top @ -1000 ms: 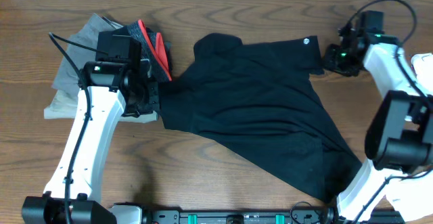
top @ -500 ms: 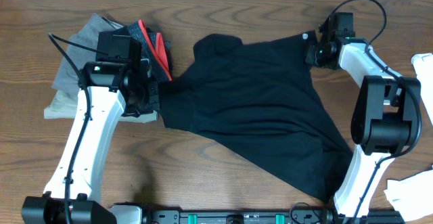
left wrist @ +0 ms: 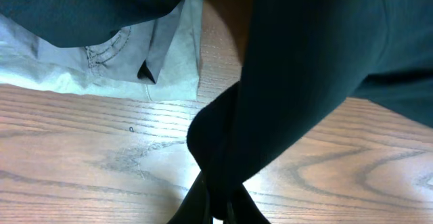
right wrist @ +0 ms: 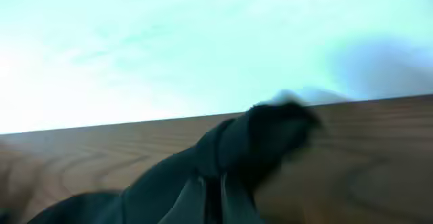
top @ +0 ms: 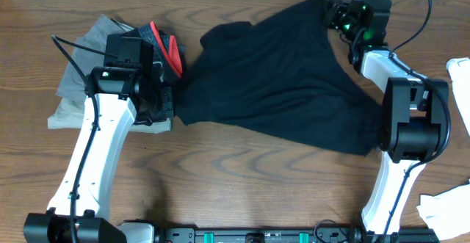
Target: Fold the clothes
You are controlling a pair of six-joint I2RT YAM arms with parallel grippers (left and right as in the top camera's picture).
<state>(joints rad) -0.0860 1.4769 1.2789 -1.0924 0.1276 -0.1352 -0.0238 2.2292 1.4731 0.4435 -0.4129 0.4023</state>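
The clothes, a black T-shirt (top: 279, 81), lie stretched across the wooden table between my two grippers. My left gripper (top: 167, 105) is shut on the shirt's left edge, beside the grey garments. In the left wrist view, black fabric (left wrist: 304, 82) bunches into the closed left gripper (left wrist: 218, 207) well above the wood. My right gripper (top: 334, 12) is shut on the shirt's upper right corner, near the table's far edge. The right wrist view is blurred, but a fold of black fabric (right wrist: 270, 132) is pinched in the right gripper (right wrist: 213, 197).
Grey folded garments (top: 92, 67) lie at the left under my left arm and show as pale cloth (left wrist: 135, 55) in the left wrist view. A small black garment with a red waistband (top: 165, 48) sits on them. White things lie at the right edge (top: 459, 70) and bottom right (top: 444, 202).
My right gripper moved in from the right, shut on the shirt's upper right corner and pulled it toward the far edge. The shirt's lower right part was drawn up. The left arm stayed still.
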